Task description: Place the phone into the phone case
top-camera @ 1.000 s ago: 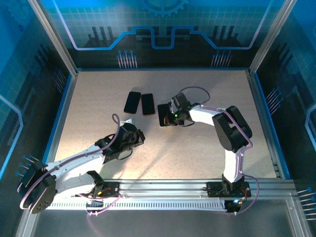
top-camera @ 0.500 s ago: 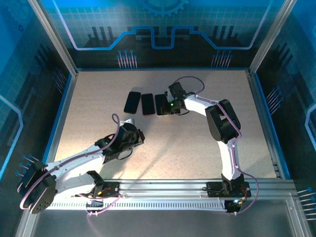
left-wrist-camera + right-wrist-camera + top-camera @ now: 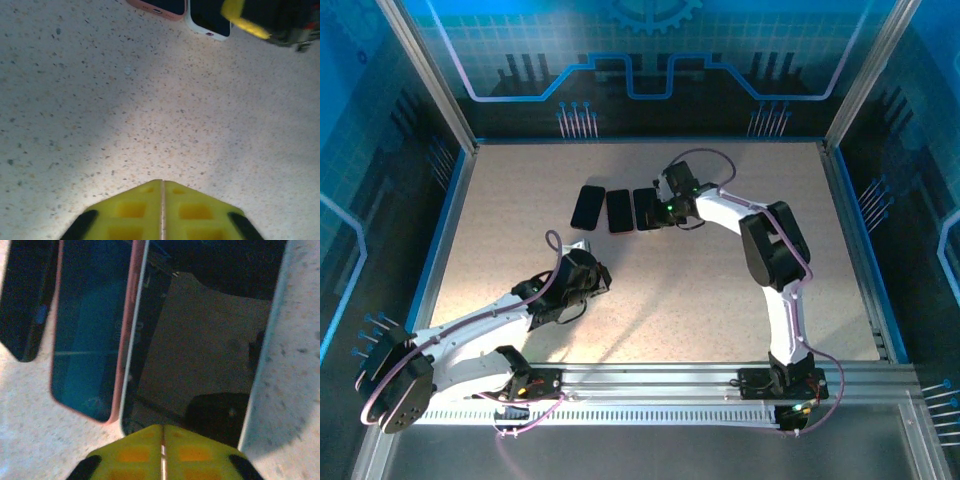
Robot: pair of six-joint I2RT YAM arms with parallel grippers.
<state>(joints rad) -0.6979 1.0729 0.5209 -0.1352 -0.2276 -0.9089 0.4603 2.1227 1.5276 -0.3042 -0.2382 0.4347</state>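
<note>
Three dark slabs lie side by side at the table's middle back. A black one [image 3: 587, 206] is on the left, one with a pink rim [image 3: 618, 210] sits in the middle, and a phone with a white rim [image 3: 643, 209] is on the right, touching the pink one. In the right wrist view the white-rimmed phone [image 3: 200, 340] lies screen up beside the pink rim [image 3: 127, 330]. My right gripper [image 3: 162, 427] is shut, its tip over that phone's near end, holding nothing. My left gripper [image 3: 161, 181] is shut over bare table, well short of the phones [image 3: 210, 20].
Blue-lit walls and metal posts [image 3: 430, 80] enclose the speckled table [image 3: 720, 300]. The left arm [image 3: 490, 320] lies low across the near left. The right arm [image 3: 775, 250] arches over the right half.
My right gripper has moved up and left with the white-rimmed phone, which now lies against the pink-rimmed one. The left arm has not moved.
</note>
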